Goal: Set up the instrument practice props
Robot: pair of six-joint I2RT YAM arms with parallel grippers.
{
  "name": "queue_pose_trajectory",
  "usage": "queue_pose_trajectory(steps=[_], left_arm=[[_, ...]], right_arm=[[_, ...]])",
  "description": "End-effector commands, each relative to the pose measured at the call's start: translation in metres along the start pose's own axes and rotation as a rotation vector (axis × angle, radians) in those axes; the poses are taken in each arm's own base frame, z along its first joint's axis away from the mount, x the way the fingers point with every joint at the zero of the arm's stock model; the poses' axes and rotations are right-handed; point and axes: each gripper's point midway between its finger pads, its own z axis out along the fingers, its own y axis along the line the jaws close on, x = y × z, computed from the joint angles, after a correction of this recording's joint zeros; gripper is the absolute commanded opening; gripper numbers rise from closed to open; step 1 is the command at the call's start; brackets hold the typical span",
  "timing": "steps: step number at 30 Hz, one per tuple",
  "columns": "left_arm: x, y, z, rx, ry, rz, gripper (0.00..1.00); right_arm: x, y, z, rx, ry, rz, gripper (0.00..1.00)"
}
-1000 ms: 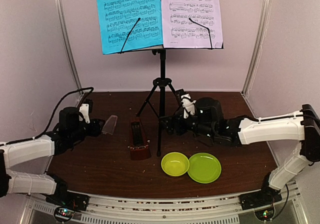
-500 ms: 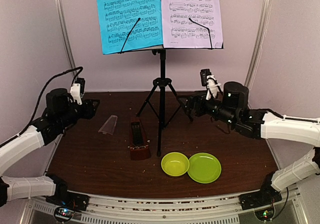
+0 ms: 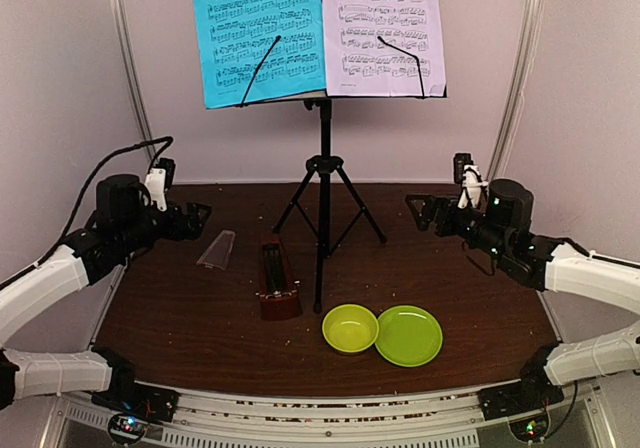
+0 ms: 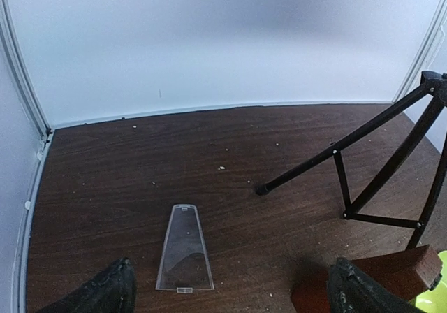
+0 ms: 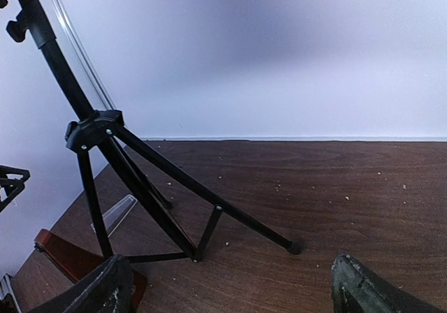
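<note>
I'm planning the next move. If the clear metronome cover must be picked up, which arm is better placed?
Left. The left gripper is open, close to the clear cover lying flat on its side of the music stand; the right gripper is across the stand.

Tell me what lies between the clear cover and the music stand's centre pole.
The brown metronome sits there on the table, with the clear cover to its left and the music stand pole to its right. The top view shows this best.
</note>
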Motion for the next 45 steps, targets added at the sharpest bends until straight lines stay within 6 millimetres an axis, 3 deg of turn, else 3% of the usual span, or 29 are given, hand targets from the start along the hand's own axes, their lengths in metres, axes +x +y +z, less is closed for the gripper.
queue_pose_trajectory(steps=[1, 6, 11, 22, 40, 45], left_arm=[[-0.022, 0.010, -0.003, -0.055, -0.062, -0.031, 0.98], [-0.006, 0.023, 0.013, -0.136, 0.019, -0.085, 0.98], [0.016, 0.017, 0.032, -0.105, 0.120, -0.101, 0.98], [0.045, 0.024, 0.046, -0.130, 0.156, -0.173, 0.98], [0.049, 0.052, 0.031, -0.302, 0.145, -0.219, 0.98], [0.053, 0.043, 0.038, -0.253, 0.186, -0.220, 0.98]], right_arm=[[0.006, -0.016, -0.013, 0.015, -0.012, 0.041, 1.00], [0.026, -0.040, -0.025, 0.069, 0.005, 0.063, 1.00], [0.048, -0.057, -0.032, 0.110, 0.041, 0.076, 1.00], [0.091, -0.074, -0.030, 0.149, 0.107, 0.126, 1.00], [0.100, -0.075, -0.019, 0.147, 0.141, 0.147, 1.00], [0.097, -0.073, -0.019, 0.141, 0.134, 0.148, 1.00]])
